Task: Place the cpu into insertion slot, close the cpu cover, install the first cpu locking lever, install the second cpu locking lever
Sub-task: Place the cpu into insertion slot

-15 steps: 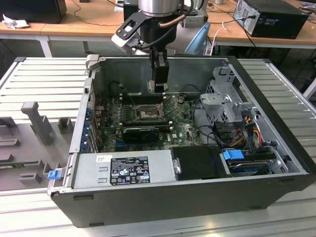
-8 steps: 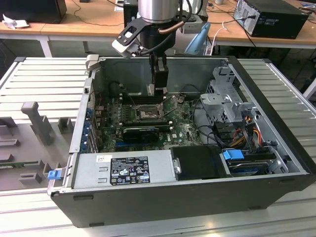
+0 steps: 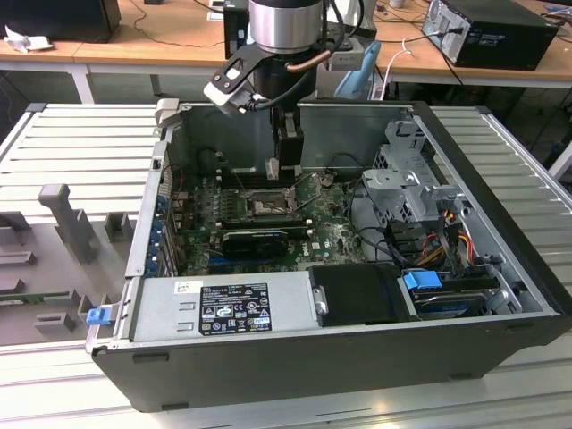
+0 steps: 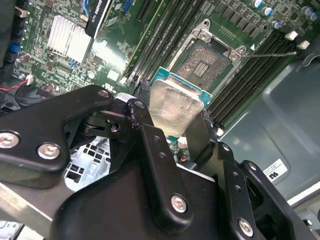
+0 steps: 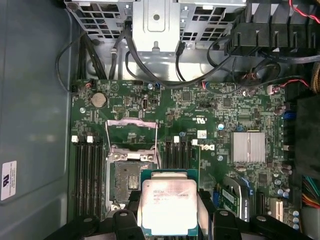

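At the exterior view's left, the open computer case (image 3: 143,234) shows its side wall, with the grey power supply (image 3: 223,308) along the near edge. In the middle, the gripper (image 3: 283,164) hangs over the motherboard (image 3: 332,234), close above the insertion slot (image 3: 268,204). At the exterior view's right stands the metal drive cage (image 3: 404,183) with its bundle of cables.

In both wrist views the claw is clamped on the cpu (image 5: 169,205), one black finger on each of two opposite edges. The chip is held flat, metal top toward the camera, clear of the board. It sits near the insertion slot (image 5: 129,179) but not in it, and the pin field is bare. The cpu cover (image 5: 131,132) is swung up and back from the slot.

The chip looks light, stiff and thin, so weight is probably no trouble. Its smooth lid likely gives little friction, and the narrow green rim (image 4: 181,82) offers only a slim ledge. The edges seem the right place to hold, as here. The underside and the slot's pins are probably the delicate parts, so any tilt or scrape there would be risky
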Controlling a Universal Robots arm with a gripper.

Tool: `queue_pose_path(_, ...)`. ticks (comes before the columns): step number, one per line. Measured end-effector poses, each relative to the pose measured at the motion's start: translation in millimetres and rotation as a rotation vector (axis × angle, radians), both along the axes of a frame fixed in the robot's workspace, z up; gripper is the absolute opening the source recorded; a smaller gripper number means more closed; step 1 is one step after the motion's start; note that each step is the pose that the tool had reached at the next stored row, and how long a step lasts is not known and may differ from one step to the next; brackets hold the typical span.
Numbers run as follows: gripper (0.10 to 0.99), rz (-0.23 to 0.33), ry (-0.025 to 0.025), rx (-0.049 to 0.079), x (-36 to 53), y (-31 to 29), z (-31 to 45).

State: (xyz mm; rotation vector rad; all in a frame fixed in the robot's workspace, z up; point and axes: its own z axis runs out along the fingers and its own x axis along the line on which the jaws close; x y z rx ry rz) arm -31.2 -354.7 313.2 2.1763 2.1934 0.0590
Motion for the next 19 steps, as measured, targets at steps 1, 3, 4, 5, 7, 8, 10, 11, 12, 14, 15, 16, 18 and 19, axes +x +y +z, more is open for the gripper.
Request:
queue_pose_path(1, 0.529, 0.0, 0.0, 0.0, 0.0, 0.1, -2.0)
queue_pose_path(3, 0.529, 0.0, 0.0, 0.0, 0.0, 0.1, -4.1)
queue_pose_path(4, 0.529, 0.0, 0.0, 0.0, 0.0, 0.1, -5.1)
queue_pose_path(5, 0.529, 0.0, 0.0001, 0.0, 0.0, 0.2, -6.1)
queue_pose_path(7, 0.529, 0.0, 0.0001, 0.0, 0.0, 0.2, -8.1)
queue_pose_path(8, 0.529, 0.0, 0.0, 0.0, 0.0, 0.3, -9.4)
queue_pose_path(10, 0.529, -0.001, 0.0001, 0.0, 0.0, 0.9, -11.5)
queue_pose_path(11, 0.529, -0.001, 0.0002, 0.0, -0.1, 1.3, -12.2)
queue_pose_path(12, 0.529, -0.001, 0.0003, 0.0, -0.1, 1.9, -13.1)
queue_pose_path(14, 0.529, 0.0, 0.0005, 0.0, 0.0, 3.7, -15.0)
queue_pose_path(15, 0.529, 0.0, 0.0008, 0.0, 0.0, 5.1, -16.7)
queue_pose_path(16, 0.529, 0.0, 0.0009, 0.0, 0.0, 5.8, -17.7)
queue_pose_path(18, 0.529, 0.0, 0.001, 0.0, 0.0, 7.6, -20.6)
queue_pose_path(19, 0.529, 0.0, 0.0009, 0.0, 0.0, 8.6, -22.6)
